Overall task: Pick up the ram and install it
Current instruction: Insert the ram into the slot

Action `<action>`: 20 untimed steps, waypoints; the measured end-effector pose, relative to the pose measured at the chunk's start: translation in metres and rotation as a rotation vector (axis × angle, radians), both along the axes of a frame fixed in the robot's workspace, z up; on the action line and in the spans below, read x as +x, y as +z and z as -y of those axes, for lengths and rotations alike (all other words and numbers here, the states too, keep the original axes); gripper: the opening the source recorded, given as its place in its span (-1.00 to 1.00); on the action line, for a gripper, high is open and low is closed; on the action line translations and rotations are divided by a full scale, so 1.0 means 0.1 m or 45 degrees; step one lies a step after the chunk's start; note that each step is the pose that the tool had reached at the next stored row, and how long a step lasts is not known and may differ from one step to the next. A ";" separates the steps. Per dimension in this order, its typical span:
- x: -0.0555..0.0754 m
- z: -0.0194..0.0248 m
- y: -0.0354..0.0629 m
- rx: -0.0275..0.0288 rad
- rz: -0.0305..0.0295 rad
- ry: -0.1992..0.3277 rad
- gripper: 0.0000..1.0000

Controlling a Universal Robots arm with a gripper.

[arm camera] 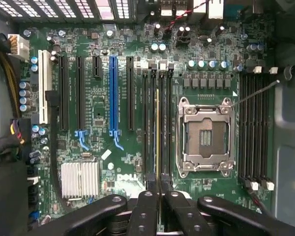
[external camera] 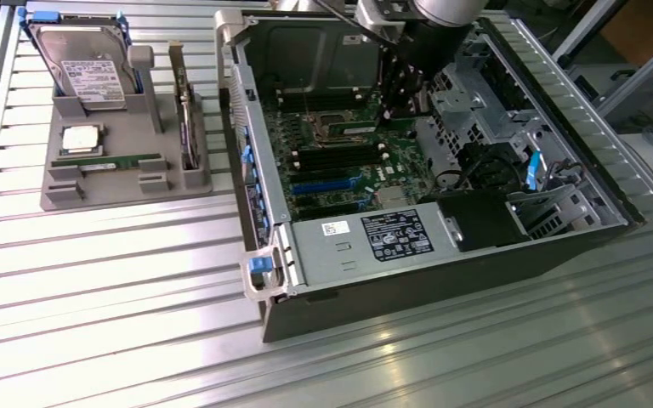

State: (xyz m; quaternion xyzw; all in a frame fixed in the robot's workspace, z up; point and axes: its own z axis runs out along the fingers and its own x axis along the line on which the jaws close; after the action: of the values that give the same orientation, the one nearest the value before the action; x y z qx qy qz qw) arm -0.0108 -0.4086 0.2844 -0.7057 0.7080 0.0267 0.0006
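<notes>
Black hand point(arm camera: 157, 199) pointing down inside open computer case point(external camera: 417, 297), clamped on ram point(arm camera: 157, 142), edge-on over memory slots point(arm camera: 146, 128)

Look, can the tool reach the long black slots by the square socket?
Probably yes. The tool hangs right above the slots, holding the ram edge-on between its fingers. The case is open and nothing lies across those slots.

The end effector point(arm camera: 158, 191) is down inside the open computer case point(external camera: 417, 293), clamped on the ram point(arm camera: 157, 132), which stands edge-on over the narrow memory slots point(arm camera: 145, 123). The processor socket point(arm camera: 206, 135) crowds one side, the expansion slots point(arm camera: 113, 88) the other. Case walls, the drive cage point(external camera: 462, 98) and the power supply point(external camera: 377, 238) hem the board point(arm camera: 98, 123) in; the tabletop point(external camera: 133, 280) in front lies open.
</notes>
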 end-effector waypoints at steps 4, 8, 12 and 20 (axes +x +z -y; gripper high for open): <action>-0.13 0.068 -0.122 0.0000 -0.0001 0.000 -0.76; -0.21 0.088 -0.283 0.0001 0.0000 0.000 -0.76; -0.24 0.106 -0.436 -0.0002 0.0000 0.001 -0.76; -0.25 0.029 -0.469 -0.0008 0.0000 0.001 -0.76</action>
State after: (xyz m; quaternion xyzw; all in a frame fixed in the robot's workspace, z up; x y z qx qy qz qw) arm -0.0355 -0.4116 0.2375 -0.7059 0.7078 0.0264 0.0004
